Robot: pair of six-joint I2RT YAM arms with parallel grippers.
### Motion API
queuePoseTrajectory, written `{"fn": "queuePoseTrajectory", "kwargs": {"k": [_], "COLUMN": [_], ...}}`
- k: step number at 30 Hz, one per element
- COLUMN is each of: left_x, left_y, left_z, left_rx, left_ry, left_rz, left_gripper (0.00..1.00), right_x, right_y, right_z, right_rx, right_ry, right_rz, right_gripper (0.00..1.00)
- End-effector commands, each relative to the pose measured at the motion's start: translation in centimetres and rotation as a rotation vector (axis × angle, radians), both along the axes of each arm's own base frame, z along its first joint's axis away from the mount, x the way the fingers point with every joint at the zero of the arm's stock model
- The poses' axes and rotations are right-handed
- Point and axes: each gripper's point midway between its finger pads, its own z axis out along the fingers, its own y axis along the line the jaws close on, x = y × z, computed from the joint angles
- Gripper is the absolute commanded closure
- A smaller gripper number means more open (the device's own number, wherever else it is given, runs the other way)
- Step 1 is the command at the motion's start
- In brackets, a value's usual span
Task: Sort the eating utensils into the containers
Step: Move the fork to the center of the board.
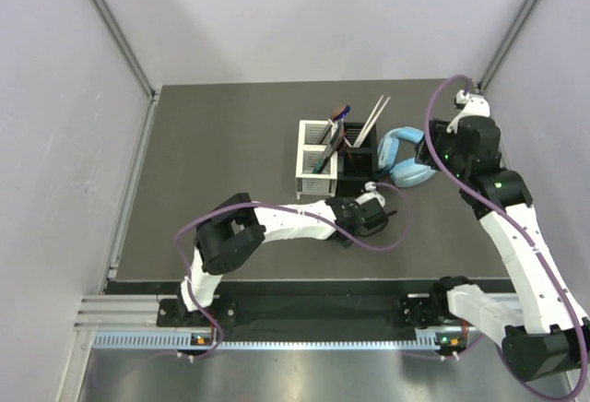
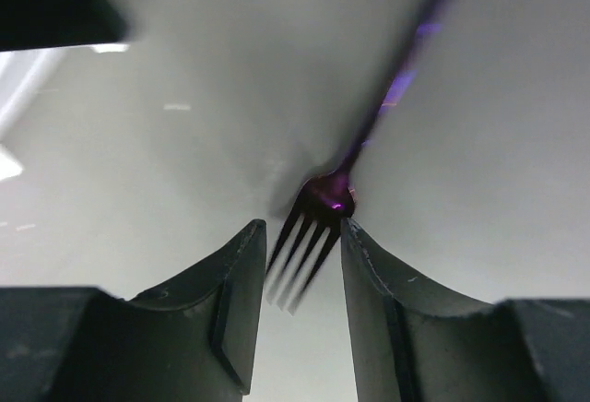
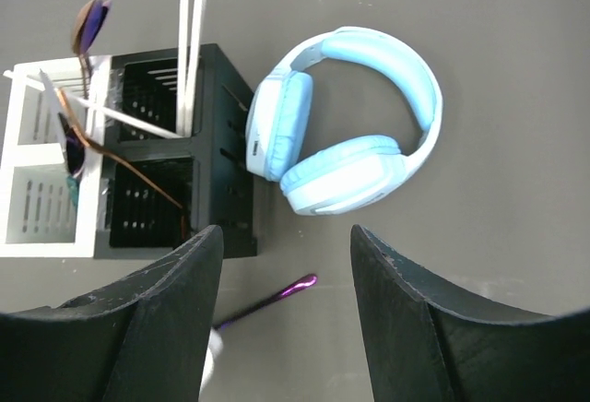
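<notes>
The left gripper [image 2: 301,236] is reaching to a spot just beside the black caddy [image 3: 226,171], on the side facing the arm bases; its jaws are standing only narrowly apart, with the tines of a purple fork [image 2: 318,204] sitting between them; both jaws are lying close against the tines, but whether they are actually pinching cannot be told. The fork is pointing its tines back toward the left wrist; its handle is running away from the jaws on a slant, its purple tip ending just off the caddy's near corner, toward the headphones [image 3: 346,176].

The right gripper [image 3: 286,231] is hovering above the bench [image 3: 498,236], by the right edge of the headphones; its jaws are spread wide and are holding nothing.

White sticks [image 3: 192,42] are standing tilted in the black caddy; the white caddy [image 3: 28,190] is sitting touching its far side from the headphones.
</notes>
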Motion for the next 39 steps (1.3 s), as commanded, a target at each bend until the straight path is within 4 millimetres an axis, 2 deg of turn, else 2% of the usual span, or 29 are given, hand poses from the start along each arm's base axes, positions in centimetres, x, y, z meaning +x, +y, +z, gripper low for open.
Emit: {"fn": "queuePoseTrajectory", "kwargs": {"k": [1,4,7,8,10,11,13,14,15,16,19,22,23,25,26,28,29,31,32,35,39], "left_x": [4.1,5.9,6.8,6.8,6.5,6.0,5.6,5.4,4.4,4.5,4.1,3.9,4.4,5.3,6.3,7.5,8.2,8.7,9.2,9.6,9.6], "left_y": [7.4,9.6,10.4,9.9,9.7,8.9,8.4,8.2,7.0,6.7,7.1,8.0,8.8,10.7,12.4,14.7,16.5,18.2,19.3,21.1,22.0], "left_z": [-1.6,-1.5,0.0,2.0,3.4,5.2,6.9,8.7,9.4,10.0,10.5,11.0,12.6,14.0,16.3,17.8,19.4,20.0,20.3,20.2,19.2], "left_rx": [0.204,0.237,0.17,0.089,-0.005,-0.089,-0.154,-0.205,-0.267,-0.288,-0.27,-0.278,-0.322,-0.371,-0.432,-0.48,-0.517,-0.508,-0.498,-0.473,-0.503], "left_ry": [-0.087,-0.102,-0.127,-0.131,-0.123,-0.1,-0.077,-0.074,-0.011,-0.015,0.009,0.04,0.013,-0.044,-0.097,-0.179,-0.223,-0.254,-0.279,-0.282,-0.265], "left_rz": [0.169,0.236,0.279,0.284,0.281,0.252,0.229,0.211,0.153,0.14,0.149,0.225,0.264,0.379,0.44,0.529,0.575,0.616,0.65,0.732,0.767], "left_gripper": [0.56,0.57,0.57,0.57,0.56,0.56,0.57,0.57,0.56,0.57,0.57,0.55,0.55,0.54,0.53,0.52,0.5,0.5,0.5,0.5,0.48], "right_x": [0.2,0.0,-0.3,-0.5,-0.9,-1.0,-1.4,-1.6,-1.6,-1.4,-0.6,-0.4,-0.7,-0.8,-1.8,-2.4,-3.5,-4.9,-6.1,-7.9,-10.0], "right_y": [0.7,1.5,2.1,2.7,3.5,3.7,4.2,4.4,4.5,4.5,4.8,6.5,7.6,8.7,10.0,11.5,13.3,15.4,17.2,19.0,19.5], "right_z": [0.4,0.2,0.3,0.3,-0.2,-0.3,-0.4,-0.3,-0.1,-0.1,0.2,1.8,2.0,2.0,1.6,0.6,0.6,1.1,1.4,-1.5,-3.8], "right_rx": [0.03,0.036,0.025,0.03,0.029,0.03,0.034,0.034,0.036,0.034,0.038,0.08,0.102,0.092,0.085,0.055,0.018,-0.02,-0.041,-0.126,-0.228], "right_ry": [-0.031,-0.03,-0.037,-0.036,-0.028,-0.026,-0.03,-0.033,-0.035,-0.035,-0.034,-0.067,-0.061,-0.031,0.01,0.06,0.08,0.067,0.059,0.172,0.226], "right_rz": [0.048,0.096,0.15,0.188,0.252,0.259,0.302,0.316,0.318,0.316,0.324,0.412,0.465,0.528,0.584,0.65,0.704,0.772,0.83,0.927,1.016], "right_gripper": [0.42,0.42,0.42,0.42,0.43,0.43,0.43,0.42,0.43,0.43,0.43,0.43,0.43,0.44,0.44,0.45,0.45,0.44,0.43,0.42,0.4]}}
